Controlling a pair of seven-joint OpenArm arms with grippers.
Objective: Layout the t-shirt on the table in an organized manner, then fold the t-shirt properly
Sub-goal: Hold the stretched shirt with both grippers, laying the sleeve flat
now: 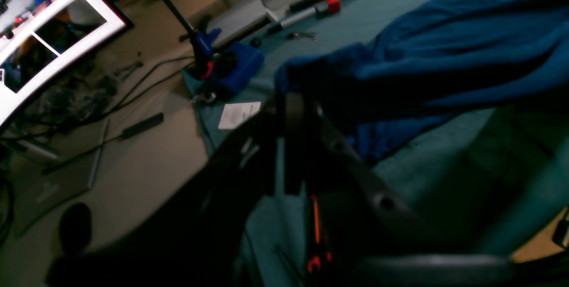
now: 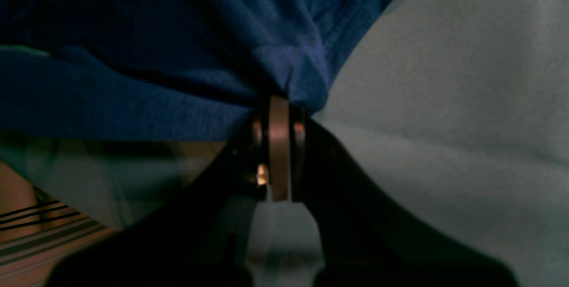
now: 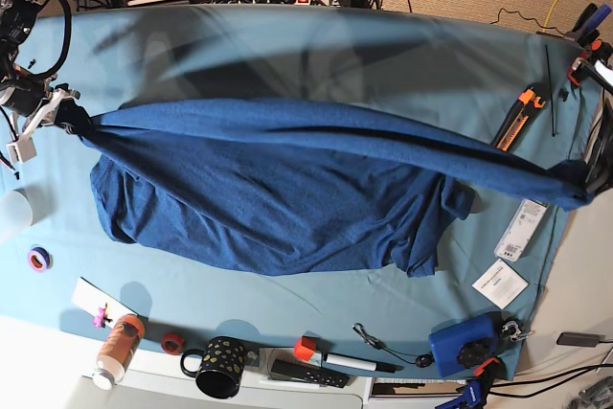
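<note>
The dark navy t-shirt [image 3: 278,203] is pulled taut along its upper edge between my two grippers, and the rest sags onto the teal table [image 3: 316,55]. My right gripper [image 3: 69,122], at the left edge of the base view, is shut on a bunched corner of the t-shirt [image 2: 178,33]. Its fingertips [image 2: 279,113] pinch the fabric above the table [image 2: 444,100]. At the base view's right edge, my left gripper [image 3: 579,184] is shut on the other end of the t-shirt [image 1: 444,42]. There the gripper [image 1: 289,100] hovers over the table [image 1: 422,162].
An orange box cutter [image 3: 517,114], a white device [image 3: 520,229] and a paper card [image 3: 500,283] lie near the right edge. Along the front edge stand a blue clamp block [image 3: 465,347], a marker [image 3: 345,361], a dotted mug [image 3: 218,363] and a bottle [image 3: 117,347]. A tape roll [image 3: 38,258] lies at the left.
</note>
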